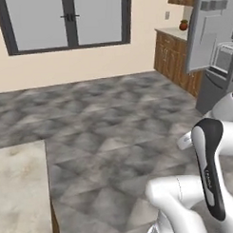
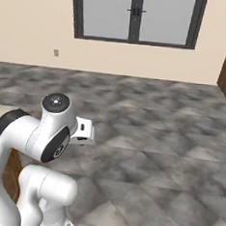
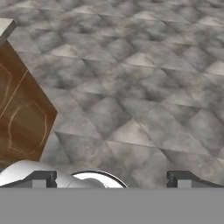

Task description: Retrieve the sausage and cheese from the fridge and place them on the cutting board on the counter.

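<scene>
Counter (image 1: 21, 188) sits off to the arm's left, fridge (image 1: 213, 43) way ahead on its right, floor (image 1: 113, 118) in between.

I'm looking at a home kitchen: grey fridge (image 1: 216, 48) with door swung open, wood cabinets (image 1: 176, 61) just beside it, marble counter (image 1: 21, 188) well apart across grey tiled floor (image 1: 114, 123), dark-framed glass doors (image 1: 70, 20) behind.

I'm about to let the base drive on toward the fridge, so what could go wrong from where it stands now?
1. The fridge stands at the far right with a door swung open; driving in close could clip that door.
2. The counter corner sits near the base on the left, so a turn could scrape it.
3. The gripper is open and holds nothing, and the sausage and cheese aren't visible yet.
</scene>
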### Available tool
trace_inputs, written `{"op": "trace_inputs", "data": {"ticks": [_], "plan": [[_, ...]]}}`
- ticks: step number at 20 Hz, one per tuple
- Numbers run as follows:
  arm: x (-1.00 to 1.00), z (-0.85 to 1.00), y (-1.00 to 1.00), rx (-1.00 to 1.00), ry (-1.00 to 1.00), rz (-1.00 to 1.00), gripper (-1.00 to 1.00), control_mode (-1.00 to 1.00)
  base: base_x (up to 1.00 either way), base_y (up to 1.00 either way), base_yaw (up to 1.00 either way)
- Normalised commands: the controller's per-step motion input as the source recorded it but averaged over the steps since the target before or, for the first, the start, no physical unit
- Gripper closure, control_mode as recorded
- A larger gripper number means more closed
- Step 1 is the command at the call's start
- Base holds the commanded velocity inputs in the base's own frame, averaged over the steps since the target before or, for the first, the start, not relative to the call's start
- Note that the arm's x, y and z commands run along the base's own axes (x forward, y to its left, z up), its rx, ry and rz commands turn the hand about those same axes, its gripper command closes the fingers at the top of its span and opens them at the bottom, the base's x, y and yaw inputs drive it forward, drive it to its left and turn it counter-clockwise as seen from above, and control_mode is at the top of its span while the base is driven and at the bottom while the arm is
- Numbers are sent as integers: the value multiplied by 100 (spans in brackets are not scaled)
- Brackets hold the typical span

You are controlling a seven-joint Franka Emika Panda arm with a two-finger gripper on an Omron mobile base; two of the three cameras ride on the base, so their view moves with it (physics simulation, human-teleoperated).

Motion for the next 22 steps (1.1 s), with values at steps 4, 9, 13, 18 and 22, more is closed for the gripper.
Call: {"op": "trace_inputs", "data": {"ticks": [4,9,13,18,22], "plan": [[0,0,0,0,0,0,-100,100,100,0,-7],[0,0,0,0,0,0,-100,100,100,0,-10],[0,0,0,0,0,0,-100,100,100,0,-14],[0,0,0,0,0,0,-100,100,100,0,-17],[0,0,0,0,0,0,-100,100,100,0,-20]]}}
